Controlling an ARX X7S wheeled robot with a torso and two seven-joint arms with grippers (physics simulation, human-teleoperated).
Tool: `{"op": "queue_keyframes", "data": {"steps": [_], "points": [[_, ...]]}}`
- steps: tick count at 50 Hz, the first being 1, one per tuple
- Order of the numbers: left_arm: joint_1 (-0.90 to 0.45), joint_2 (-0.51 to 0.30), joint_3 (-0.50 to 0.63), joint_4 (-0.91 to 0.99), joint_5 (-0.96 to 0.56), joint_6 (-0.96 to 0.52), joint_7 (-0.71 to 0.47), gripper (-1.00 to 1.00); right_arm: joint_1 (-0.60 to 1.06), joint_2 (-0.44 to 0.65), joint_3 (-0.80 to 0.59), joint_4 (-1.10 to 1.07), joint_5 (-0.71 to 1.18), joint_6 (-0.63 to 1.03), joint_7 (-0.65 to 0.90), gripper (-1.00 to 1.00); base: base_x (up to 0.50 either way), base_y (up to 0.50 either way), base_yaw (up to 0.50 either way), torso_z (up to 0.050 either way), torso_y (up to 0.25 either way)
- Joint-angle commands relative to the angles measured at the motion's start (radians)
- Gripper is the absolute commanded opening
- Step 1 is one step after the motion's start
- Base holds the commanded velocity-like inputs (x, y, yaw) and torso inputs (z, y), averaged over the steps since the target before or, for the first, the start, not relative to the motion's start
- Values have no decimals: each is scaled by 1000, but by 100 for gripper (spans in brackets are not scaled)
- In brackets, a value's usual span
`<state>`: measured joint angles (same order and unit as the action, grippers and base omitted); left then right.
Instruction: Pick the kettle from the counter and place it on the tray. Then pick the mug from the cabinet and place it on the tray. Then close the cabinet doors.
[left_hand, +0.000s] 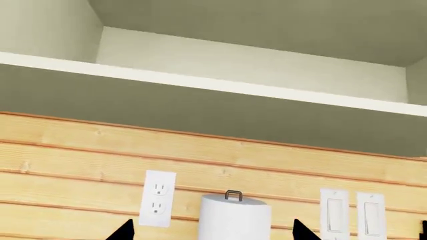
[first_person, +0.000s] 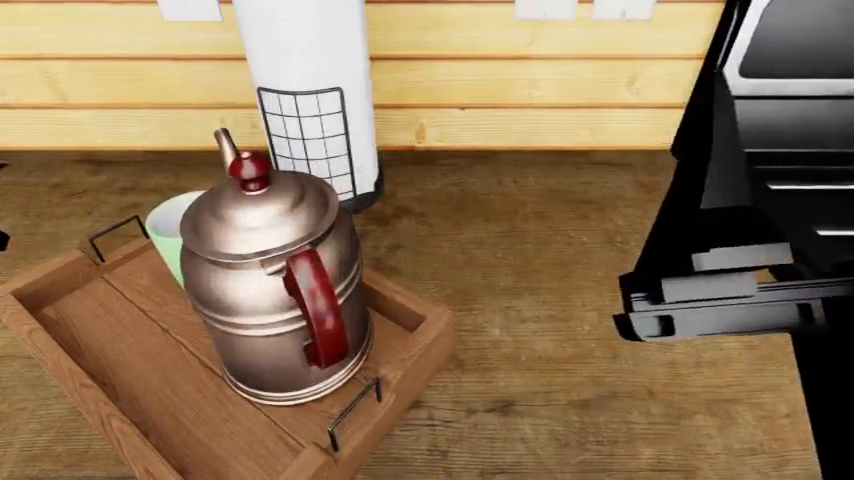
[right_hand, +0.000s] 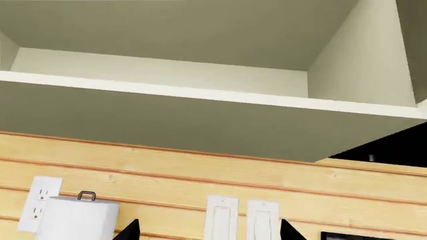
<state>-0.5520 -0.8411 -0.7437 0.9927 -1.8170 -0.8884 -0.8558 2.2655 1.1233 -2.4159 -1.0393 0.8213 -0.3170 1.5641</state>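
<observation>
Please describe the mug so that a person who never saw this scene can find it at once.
On the brown wooden tray on the wood-grain counter, look behind the tall copper-pink kettle. The small pale green mug peeks out there, mostly hidden. It is the only green thing.

So we've got the kettle (first_person: 274, 290) standing upright on the tray (first_person: 94, 340), with the mug (first_person: 170, 238) tucked right behind it, also on the tray. The tray sits on the counter (first_person: 534, 300). Paper roll (first_person: 310, 90) is behind them, by the wall; stove (first_person: 761, 200) off to the right.
</observation>
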Motion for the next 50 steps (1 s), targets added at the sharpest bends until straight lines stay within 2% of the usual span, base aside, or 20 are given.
{"op": "queue_keyframes", "data": {"steps": [1, 20, 45, 50], "points": [[-47, 43, -80, 47, -50, -37, -51, 100, 89, 117, -214, -8, -105, -47, 7, 100, 0, 176, 0, 0, 0], [-65, 69, -156, 41, -69, -97, -65, 100, 90, 160, -213, -8, -123, -7, 7, 100, 1, 486, 0, 0, 0], [-64, 80, -168, 20, -31, -147, -68, 100, 89, 169, -218, -8, -125, -14, 7, 100, 1, 500, 0, 0, 0], [-77, 65, -140, 12, -14, -157, -92, 100, 89, 175, -223, -8, -128, -26, 7, 100, 1, 500, 0, 0, 0]]}}
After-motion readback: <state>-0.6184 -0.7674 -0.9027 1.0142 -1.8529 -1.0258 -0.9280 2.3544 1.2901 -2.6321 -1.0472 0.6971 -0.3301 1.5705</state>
